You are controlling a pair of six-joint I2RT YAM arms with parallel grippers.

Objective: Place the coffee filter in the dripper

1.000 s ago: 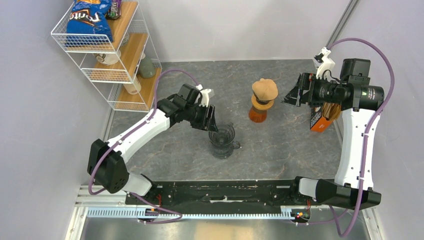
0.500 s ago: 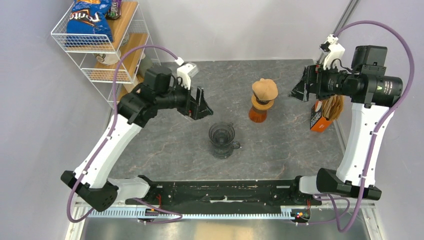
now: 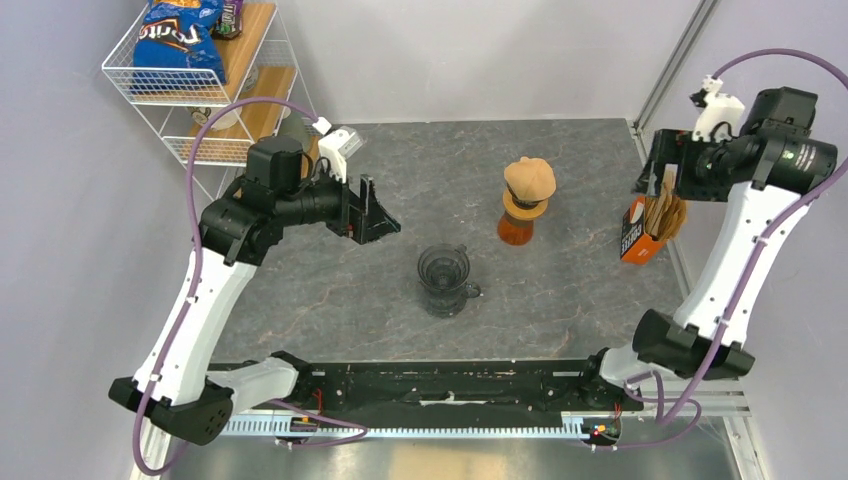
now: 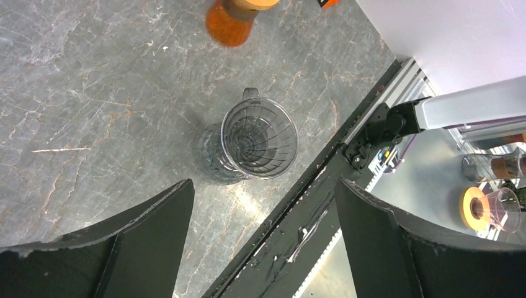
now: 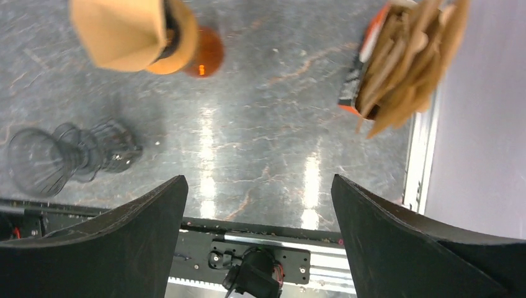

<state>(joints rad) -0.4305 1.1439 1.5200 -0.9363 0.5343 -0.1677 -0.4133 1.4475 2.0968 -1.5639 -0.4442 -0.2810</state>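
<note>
Bright, even overhead light. Glare streaks on tabletop (image 5: 205, 167), rt wrist view. Soft shadow by glass dripper (image 4: 259, 138); orange carafe (image 4: 232, 25) blurry.

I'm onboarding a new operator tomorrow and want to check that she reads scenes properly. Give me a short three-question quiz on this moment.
1. Fill in: the left gripper and the right gripper both stand ___, holding nothing.
2. True or false: the clear dripper already has a filter in it.
3. The box of filters is: A) inside the clear dripper; B) on the table, at its right edge; C) in the left gripper.
Key: 1 open; 2 false; 3 B.
</note>
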